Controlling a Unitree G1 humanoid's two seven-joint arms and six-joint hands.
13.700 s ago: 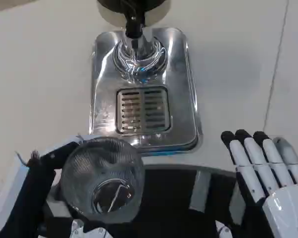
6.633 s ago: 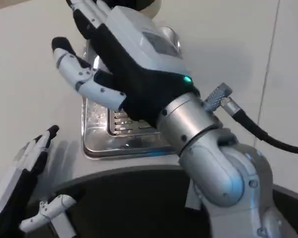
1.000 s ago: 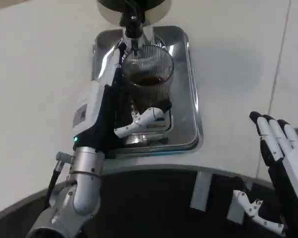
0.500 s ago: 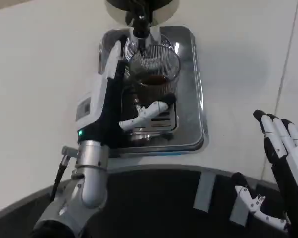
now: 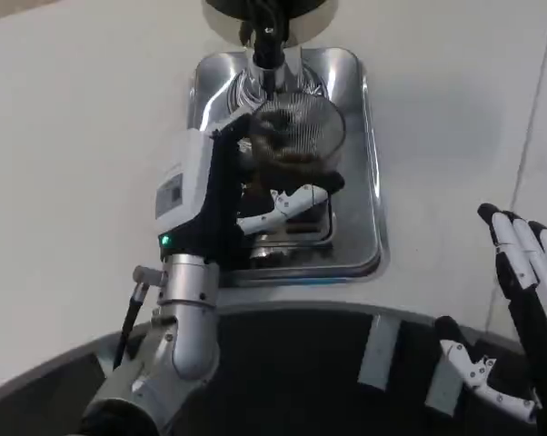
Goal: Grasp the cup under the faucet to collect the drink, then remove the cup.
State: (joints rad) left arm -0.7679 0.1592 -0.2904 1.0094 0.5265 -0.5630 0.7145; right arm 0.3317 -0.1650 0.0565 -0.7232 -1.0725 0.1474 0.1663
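A clear ribbed cup [image 5: 296, 136] with dark drink in it stands over the steel drip tray [image 5: 369, 191], just in front of the black faucet [image 5: 267, 36]. My left hand [image 5: 221, 195] grips the cup from its left side, the thumb [image 5: 287, 202] wrapped across the front near its base. My right hand [image 5: 528, 282] hangs at the lower right, away from the tray, fingers straight and apart, holding nothing.
The drip tray has a slotted grate [image 5: 296, 227] partly hidden by my left hand. A round black dispenser base [image 5: 269, 9] sits at the top edge. White tabletop [image 5: 74, 163] lies on both sides; a dark curved edge [image 5: 301, 363] of my body runs along the bottom.
The cup in my left hand has moved well away from me, toward the faucet, and looks a bit tilted. The whole picture has drifted to the right. The right hand has moved sideways and slightly down.
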